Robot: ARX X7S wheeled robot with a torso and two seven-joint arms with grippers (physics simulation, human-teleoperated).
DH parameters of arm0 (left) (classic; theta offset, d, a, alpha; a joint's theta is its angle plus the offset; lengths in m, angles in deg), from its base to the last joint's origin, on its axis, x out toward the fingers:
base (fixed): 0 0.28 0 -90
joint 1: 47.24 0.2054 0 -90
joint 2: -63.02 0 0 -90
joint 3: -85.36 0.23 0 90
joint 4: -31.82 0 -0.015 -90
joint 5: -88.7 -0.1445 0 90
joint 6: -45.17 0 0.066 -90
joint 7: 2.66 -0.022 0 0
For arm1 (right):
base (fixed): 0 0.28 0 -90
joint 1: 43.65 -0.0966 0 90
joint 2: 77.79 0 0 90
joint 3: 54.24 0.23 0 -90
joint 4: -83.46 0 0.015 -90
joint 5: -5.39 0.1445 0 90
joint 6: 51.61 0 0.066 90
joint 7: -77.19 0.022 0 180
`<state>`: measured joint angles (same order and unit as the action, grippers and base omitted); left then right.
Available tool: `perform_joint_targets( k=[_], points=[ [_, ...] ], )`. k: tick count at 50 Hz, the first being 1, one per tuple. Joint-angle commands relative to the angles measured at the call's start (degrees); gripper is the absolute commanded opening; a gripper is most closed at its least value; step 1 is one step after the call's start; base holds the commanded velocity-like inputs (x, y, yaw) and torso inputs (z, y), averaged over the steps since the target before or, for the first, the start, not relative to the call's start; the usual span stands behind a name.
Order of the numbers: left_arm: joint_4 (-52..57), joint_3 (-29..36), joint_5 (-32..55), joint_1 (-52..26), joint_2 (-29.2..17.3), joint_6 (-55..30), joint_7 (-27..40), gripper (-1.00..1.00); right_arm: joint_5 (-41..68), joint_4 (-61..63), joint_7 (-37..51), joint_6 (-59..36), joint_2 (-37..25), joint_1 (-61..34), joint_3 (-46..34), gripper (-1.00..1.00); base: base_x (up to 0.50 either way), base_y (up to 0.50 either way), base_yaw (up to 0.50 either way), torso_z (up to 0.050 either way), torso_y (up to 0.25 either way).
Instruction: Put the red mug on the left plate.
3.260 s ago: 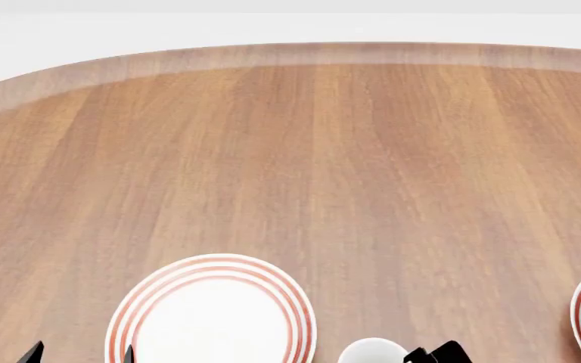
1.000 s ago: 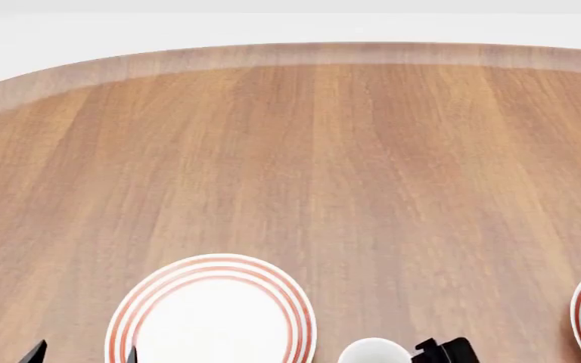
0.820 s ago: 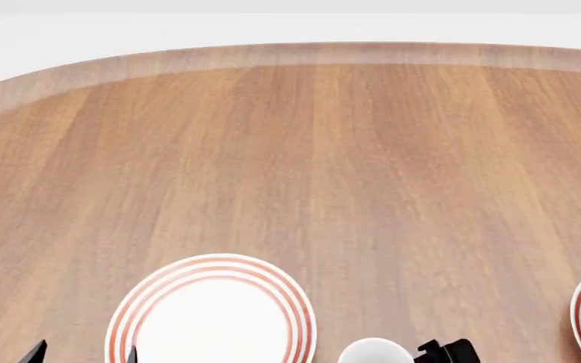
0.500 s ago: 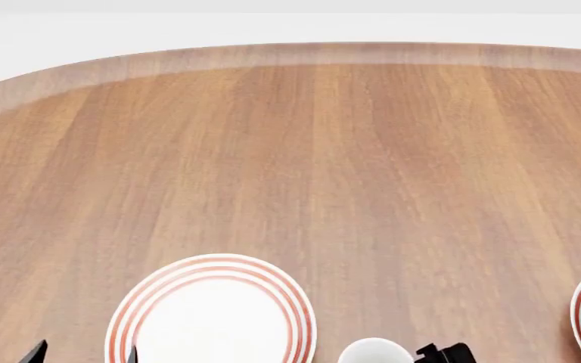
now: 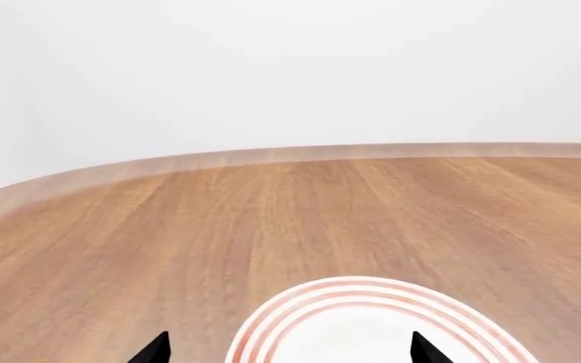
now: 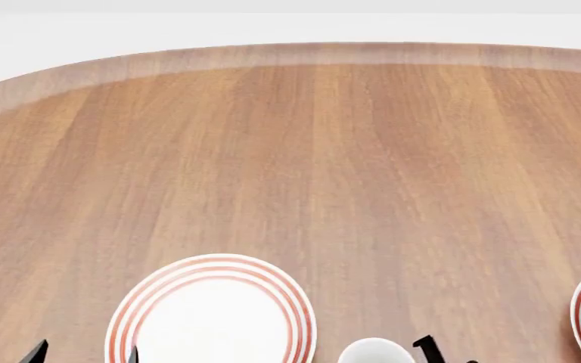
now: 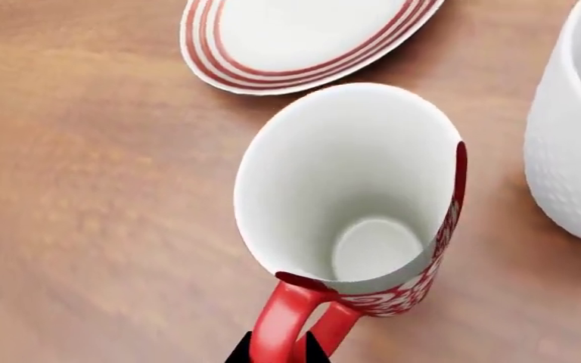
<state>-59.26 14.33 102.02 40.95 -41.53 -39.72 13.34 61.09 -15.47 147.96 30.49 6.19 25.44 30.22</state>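
red mug [image 7: 356,227] stands upright on the tabletop [image 6: 301,166], seen from above in the right wrist view: white inside, red handle [image 7: 288,321] pointing toward the camera. the left plate [image 7: 306,38] lies just beyond its far rim, near but apart; a larger white mug [image 7: 578,128] stands beside it on the other side, not touching. in the head view only the mug's white rim [image 6: 374,353] peeks in at the bottom edge, right of the plate [image 6: 209,314].

right gripper [image 7: 276,349]: two dark finger tips show on either side of the handle, close together (looks like they're closed on it, or nearly so; contact itself is hidden at the frame edge, so can't tell for sure). left gripper [image 5: 285,349]: fingers spread wide, nothing between them, hovering by the plate's near edge.

step in hand, my read: securing the handle before the lift. to do it well: get a firm pinch w/ the handle centred, lift straight up so the mug doesn't swing or tip, keep away from the white mug, carry the short way over the plate rim, set down near plate centre w/ base flat.

no brands, labels or readable writing anywhere; mug has only white scrollwork on red.
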Motion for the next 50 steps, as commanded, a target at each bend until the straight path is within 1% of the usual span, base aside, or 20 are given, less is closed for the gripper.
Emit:
perform_joint_targets(
  k=[1, 15, 26, 32, 36, 41, 50],
  points=[
    [0.1, 0.3, 0.1, 0.0, -0.2, 0.0, 0.3, 1.0, -1.5, 6.7, -1.4, -1.3, -2.0, 0.7, -3.5, -1.0, 0.0, 0.0, 0.0, 0.0, 0.0],
    [0.0, 0.6, 0.3, 0.0, -0.4, 0.2, 0.4, 1.0, 0.2, 13.9, -9.8, -4.9, -5.3, -0.3, -9.1, -1.0, 0.0, 0.0, 0.0, 0.0, 0.0],
    [-0.1, 0.8, 0.6, -0.2, -0.5, 0.2, 0.5, 1.0, 1.2, 17.6, -13.0, -7.5, -7.2, -1.7, -12.1, -1.0, 0.0, 0.0, 0.0, 0.0, 0.0],
    [-0.1, 0.9, 0.7, -0.2, -0.6, 0.2, 0.6, 1.0, 1.2, 20.3, -16.3, -9.7, -8.8, -3.0, -15.0, -1.0, 0.0, 0.0, 0.0, 0.0, 0.0],
    [-0.1, 0.9, 0.8, -0.3, -0.7, 0.2, 0.7, 1.0, 1.4, 19.8, -19.2, -9.9, -9.0, -3.4, -16.1, -1.0, 0.0, 0.0, 0.0, 0.0, 0.0],
    [0.0, 1.0, 0.9, -0.2, -0.7, 0.2, 0.8, 1.0, 1.4, 19.0, -25.7, -11.6, -10.6, -4.9, -19.2, -1.0, 0.0, 0.0, 0.0, 0.0, 0.0],
    [0.0, 1.2, 1.0, -0.3, -0.8, 0.2, 1.0, 1.0, -0.3, 15.9, -32.7, -12.6, -11.4, -6.6, -23.1, -1.0, 0.0, 0.0, 0.0, 0.0, 0.0]
  ],
)
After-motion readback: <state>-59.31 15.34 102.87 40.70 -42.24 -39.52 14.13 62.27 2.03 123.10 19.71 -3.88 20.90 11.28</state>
